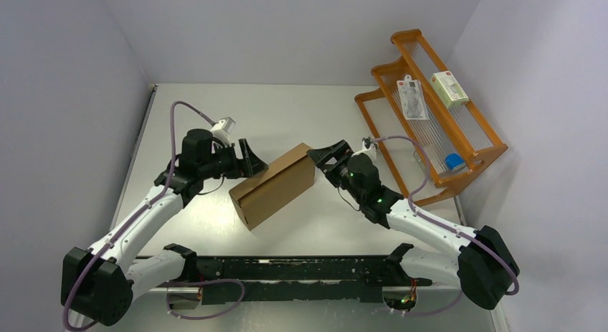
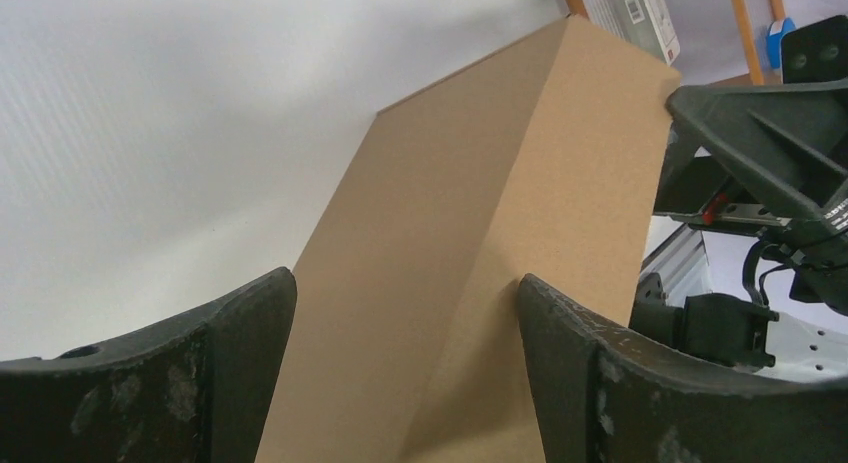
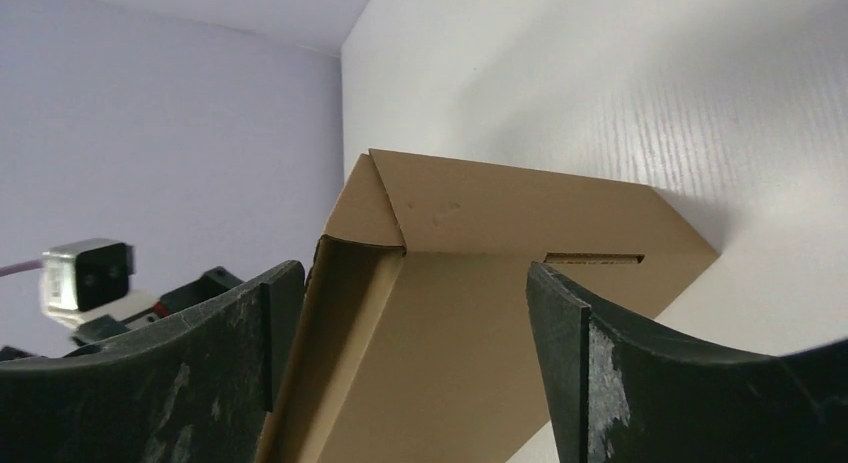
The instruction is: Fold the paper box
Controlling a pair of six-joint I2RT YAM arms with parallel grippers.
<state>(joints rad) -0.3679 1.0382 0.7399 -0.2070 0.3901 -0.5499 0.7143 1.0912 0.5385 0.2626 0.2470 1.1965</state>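
Top external view: left claw (image 1: 252, 162) and right claw (image 1: 324, 158) reach inward from opposite sides, each spread wide beside the brown box (image 1: 276, 185).

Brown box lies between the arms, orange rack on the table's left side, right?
Not quite: the orange rack stands on the right side, as the top external view shows. The part about the brown box is correct.

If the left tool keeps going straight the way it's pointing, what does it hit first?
The paper box, probably: its brown side fills the left wrist view, close ahead of the open left tool.
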